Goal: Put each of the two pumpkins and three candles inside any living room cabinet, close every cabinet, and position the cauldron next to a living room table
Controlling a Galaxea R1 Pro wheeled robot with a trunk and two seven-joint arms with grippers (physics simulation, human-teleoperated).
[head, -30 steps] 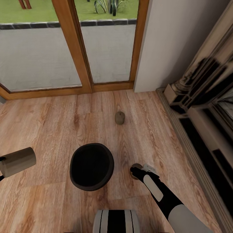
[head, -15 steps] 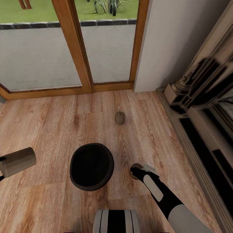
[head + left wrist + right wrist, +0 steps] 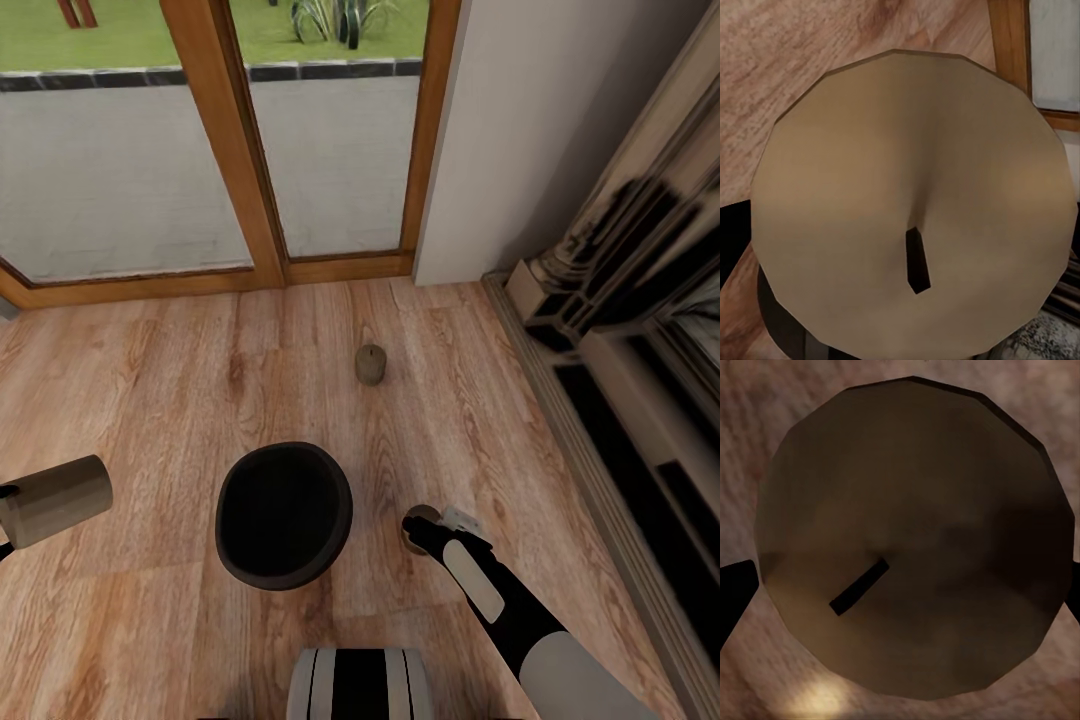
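Three candles show: your left gripper (image 3: 8, 515), at 9 o'clock of the cauldron (image 3: 284, 515), clamps one candle (image 3: 55, 498); your right gripper (image 3: 420, 526) at 3 o'clock encloses a second candle (image 3: 418, 518), grip uncertain; the third candle (image 3: 370, 364) stands at 1 o'clock.
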